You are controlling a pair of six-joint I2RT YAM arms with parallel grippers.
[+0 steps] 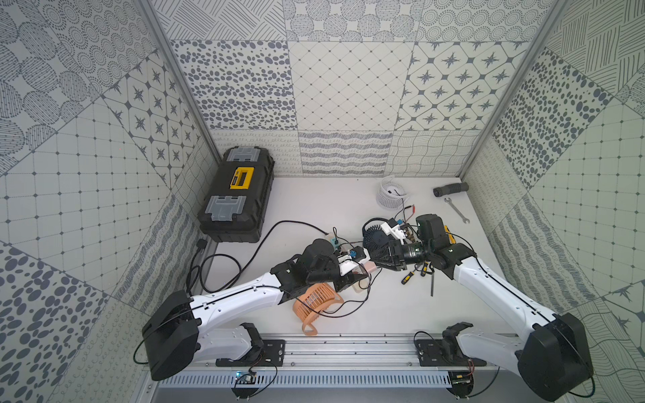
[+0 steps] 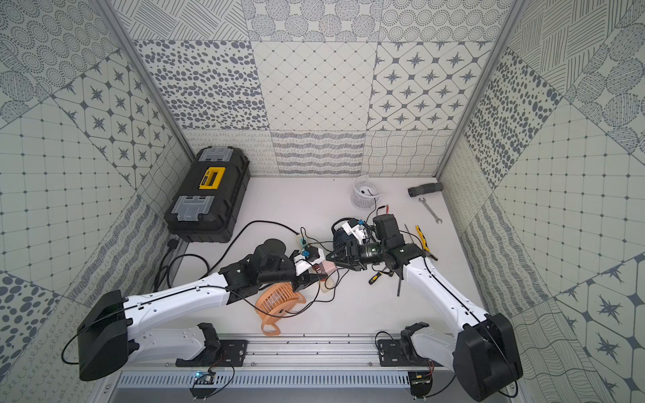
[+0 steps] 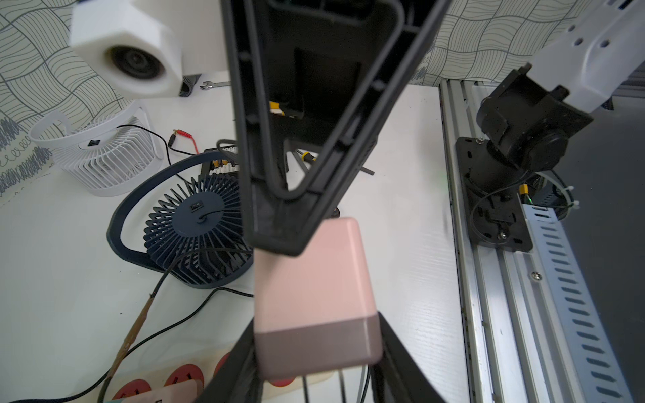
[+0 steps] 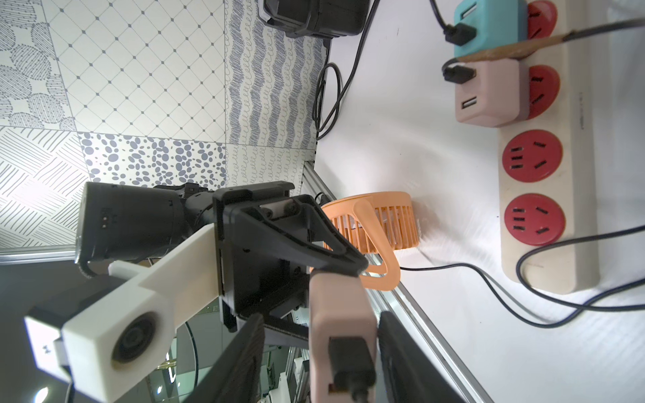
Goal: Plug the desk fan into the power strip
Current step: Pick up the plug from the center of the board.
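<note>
A pink plug adapter [image 3: 310, 289] with a black cable in its end [image 4: 350, 363] hangs above the table, and my left gripper [image 3: 317, 349] is shut on it. My right gripper [image 4: 321, 319] is open around the adapter's other end, one finger [image 4: 401, 345] close beside it, the other [image 4: 244, 349] apart. Both grippers meet at the adapter [image 1: 368, 268] in both top views [image 2: 328, 268]. The cream power strip [image 4: 544, 251] lies below with two free red sockets [image 4: 532, 155]; a teal adapter [image 4: 488, 28] and another pink one [image 4: 488, 94] fill the others. An orange desk fan [image 1: 314, 307] lies on its side under my left arm.
A navy fan [image 1: 377, 237] and a white fan [image 1: 389, 193] sit behind the grippers. Screwdrivers [image 1: 415, 272] lie under my right wrist; a wrench [image 1: 455, 209] and black cylinder [image 1: 450, 188] at the back right. A black toolbox [image 1: 237, 199] stands back left. Black cords trail over the table.
</note>
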